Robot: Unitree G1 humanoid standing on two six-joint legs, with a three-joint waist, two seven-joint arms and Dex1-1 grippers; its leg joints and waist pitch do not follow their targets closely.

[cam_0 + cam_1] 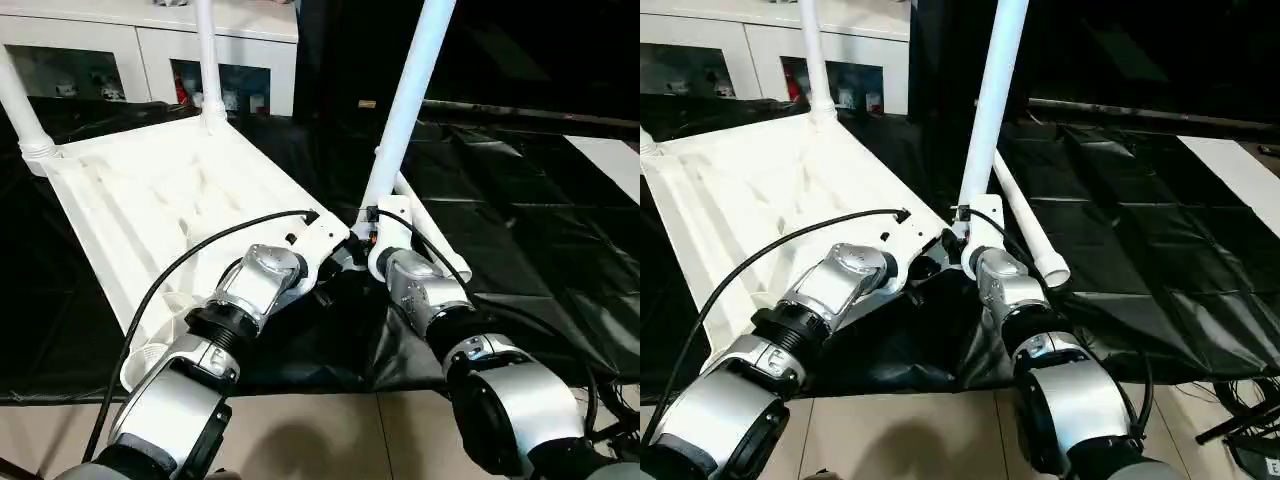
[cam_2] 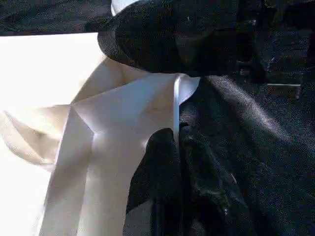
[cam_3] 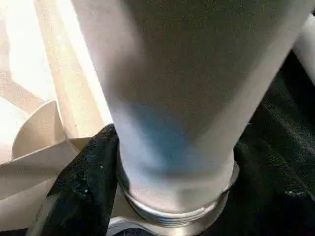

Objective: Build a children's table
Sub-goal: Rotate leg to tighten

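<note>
You are looking at one white tabletop (image 1: 170, 200) lying underside up, three tube legs standing in its corner sockets (image 1: 405, 110) (image 1: 208, 60) (image 1: 18, 105), one more tube leg lying loose (image 1: 1030, 225), and two silver forearms reaching in.

Black-draped work table (image 1: 520, 250), white tabletop (image 1: 150, 200) upside down, 1 loose leg (image 1: 1030, 225)
</note>
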